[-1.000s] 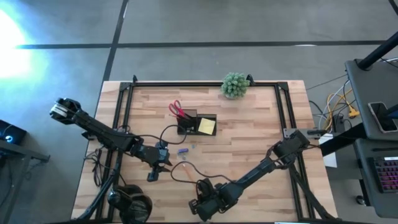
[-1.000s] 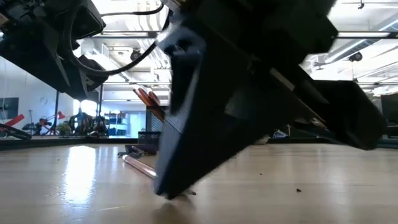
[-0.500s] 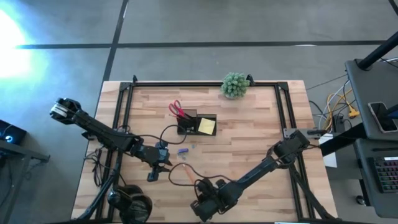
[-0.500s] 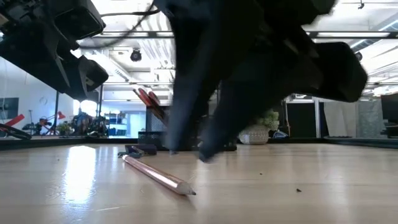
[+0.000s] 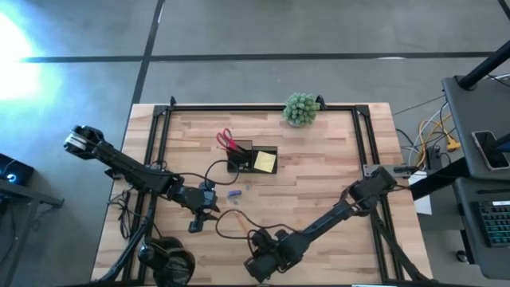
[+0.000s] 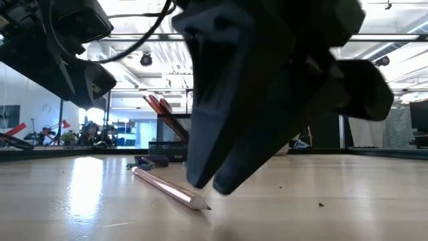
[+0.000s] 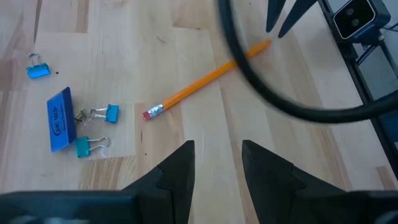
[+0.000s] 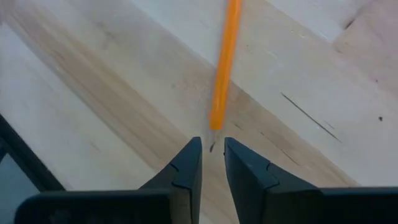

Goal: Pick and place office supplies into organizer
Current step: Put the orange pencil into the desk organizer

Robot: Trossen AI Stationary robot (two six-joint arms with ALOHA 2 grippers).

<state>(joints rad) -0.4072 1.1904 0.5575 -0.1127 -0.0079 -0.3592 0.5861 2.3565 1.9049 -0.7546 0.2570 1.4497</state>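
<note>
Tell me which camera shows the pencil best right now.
Left wrist view: the pencil lies nearly whole, eraser visible, though a cable crosses it. Right wrist view shows only the tip end; low view foreshortens it; high view barely shows it.

In the low view the right arm [image 6: 267, 87] fills most of the frame and partly hides the organizer [image 6: 167, 152] behind it. From above, the clips [image 5: 234, 193] and pencil [image 5: 231, 220] are too small to tell apart clearly. A black cable [image 7: 273, 93] crosses the pencil nearer its tip end.

One pencil [image 7: 208, 78], three binder clips [image 7: 111, 113], one eraser [image 7: 60, 118].
</note>
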